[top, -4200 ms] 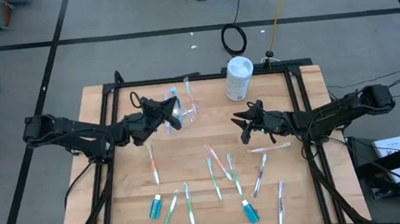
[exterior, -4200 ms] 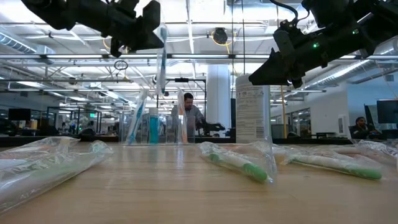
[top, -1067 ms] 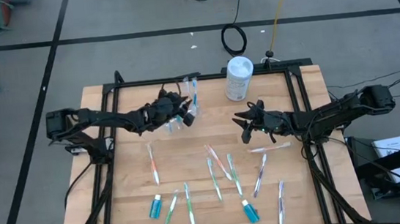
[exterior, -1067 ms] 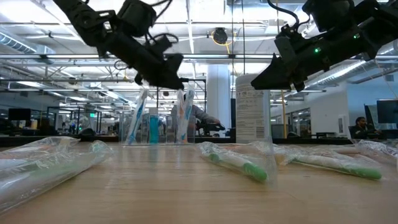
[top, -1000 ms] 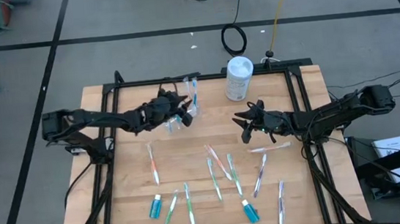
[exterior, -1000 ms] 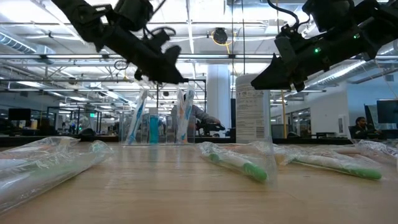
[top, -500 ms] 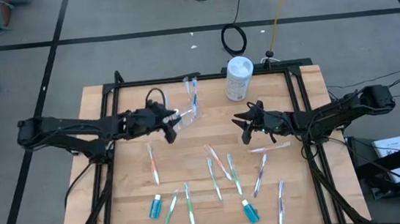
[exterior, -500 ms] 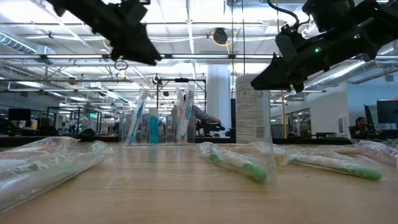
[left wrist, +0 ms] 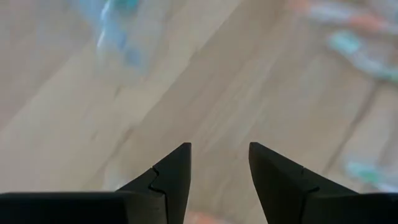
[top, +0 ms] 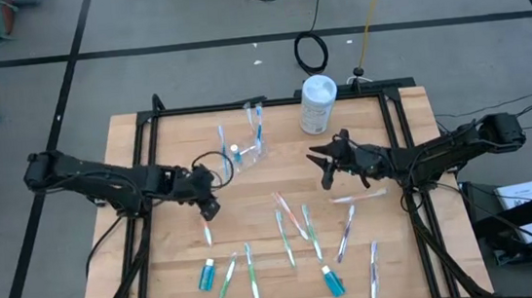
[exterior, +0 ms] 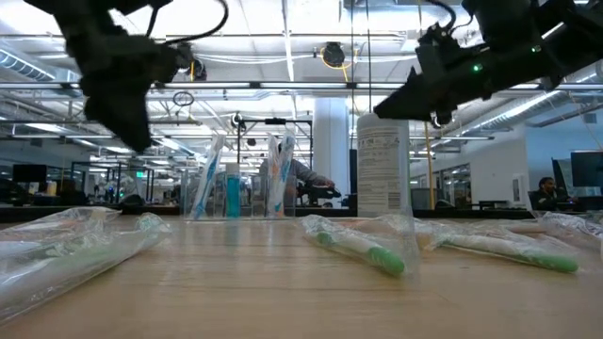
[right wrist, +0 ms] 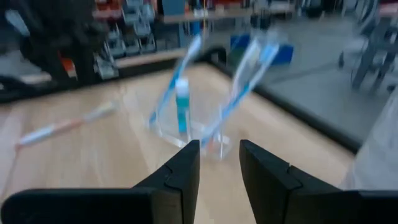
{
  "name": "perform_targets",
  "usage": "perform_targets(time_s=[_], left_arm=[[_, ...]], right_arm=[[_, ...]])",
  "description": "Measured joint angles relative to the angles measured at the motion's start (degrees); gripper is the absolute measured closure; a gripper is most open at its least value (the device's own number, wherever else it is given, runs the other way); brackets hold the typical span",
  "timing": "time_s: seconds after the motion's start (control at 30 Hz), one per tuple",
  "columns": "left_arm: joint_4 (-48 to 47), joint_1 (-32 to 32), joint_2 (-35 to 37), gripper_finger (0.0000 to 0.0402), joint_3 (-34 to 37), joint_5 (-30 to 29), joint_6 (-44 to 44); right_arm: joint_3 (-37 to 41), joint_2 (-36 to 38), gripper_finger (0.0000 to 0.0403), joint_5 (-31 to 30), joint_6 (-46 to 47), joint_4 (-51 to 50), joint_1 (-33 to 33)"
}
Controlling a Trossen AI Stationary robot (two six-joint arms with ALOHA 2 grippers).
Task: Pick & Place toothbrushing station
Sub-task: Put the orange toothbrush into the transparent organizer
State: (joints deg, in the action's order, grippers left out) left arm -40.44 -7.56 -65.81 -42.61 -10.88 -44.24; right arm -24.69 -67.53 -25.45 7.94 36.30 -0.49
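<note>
The left wrist view smears the table (left wrist: 249,93) into streaks, so the coloured shapes along its edges can't be told apart. From overhead, the left gripper (top: 210,209) covers the upper end of a toothbrush (top: 207,235). At table height, both arms are cut off by the top edge.

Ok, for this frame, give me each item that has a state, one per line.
clear cup: upright, holding toothbrushes and a blue tube
white canister: upright, apart from the cup
loose toothbrushes: lying flat on the table
left pincer: open, empty, above the table
right pincer: open, empty, raised
</note>
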Motion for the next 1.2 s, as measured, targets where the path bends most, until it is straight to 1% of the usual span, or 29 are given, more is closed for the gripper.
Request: perform_targets(time_s=[0.1,0.17,0.33,0.4,0.47,0.6,0.73,0.8,0.87,1.03,1.13,1.2], left_arm=[[-5.73,-2.11,-0.9,0.0234,0.33,-0.13,-8.66],[-6.54,-3.71,-1.2,0.0234,1.96,-0.13,-13.85],[-3.47,-7.66,-1.33,0.0234,8.71,2.28,-27.89],[-0.01,-9.01,-1.35,0.0234,11.72,2.24,-33.03],[4.53,-9.86,-1.35,0.0234,14.26,0.98,-35.67],[11.41,-10.21,-1.33,0.0234,17.5,-1.6,-35.75],[12.28,-9.07,-1.25,0.0234,18.72,-3.32,-35.14],[12.36,-8.46,-1.22,0.0242,19.07,-3.62,-33.32],[12.29,-7.91,-1.22,0.026,19.15,-3.66,-31.39],[13.73,-6.59,-1.32,0.0333,19.38,-4.6,-27.24],[17.52,-5.88,-1.34,0.0373,19.41,-7.51,-25.65],[21.45,-5.52,-1.26,0.0393,19.41,-9.3,-23.07]], right_arm=[[0.0,0.0,0.0298,0.02,-2.76,5.45,-0.42],[0.0,0.02,0.0298,0.03,-3.93,7.66,-0.67],[0.0,0.02,0.0298,0.02,-6.92,9.36,-1.45],[0.0,0.02,0.0298,0.03,-7.09,9.31,-1.74],[0.0,0.02,0.0298,0.03,-6.92,9.04,-1.79],[0.0,0.02,0.0298,0.04,-6.72,8.1,-1.79],[0.0,0.02,0.0298,0.04,-4.07,7.86,-1.79],[0.0,0.02,0.0298,0.04,-2.34,7.78,-1.79],[0.0,0.02,0.0298,0.2,-0.78,7.35,-1.77],[0.0,0.02,0.0298,0.23,3.47,4.02,-1.68],[0.0,0.02,0.0298,0.26,6.98,1.01,-1.68],[0.0,0.02,0.0298,0.25,9.18,-1.06,-1.68]])
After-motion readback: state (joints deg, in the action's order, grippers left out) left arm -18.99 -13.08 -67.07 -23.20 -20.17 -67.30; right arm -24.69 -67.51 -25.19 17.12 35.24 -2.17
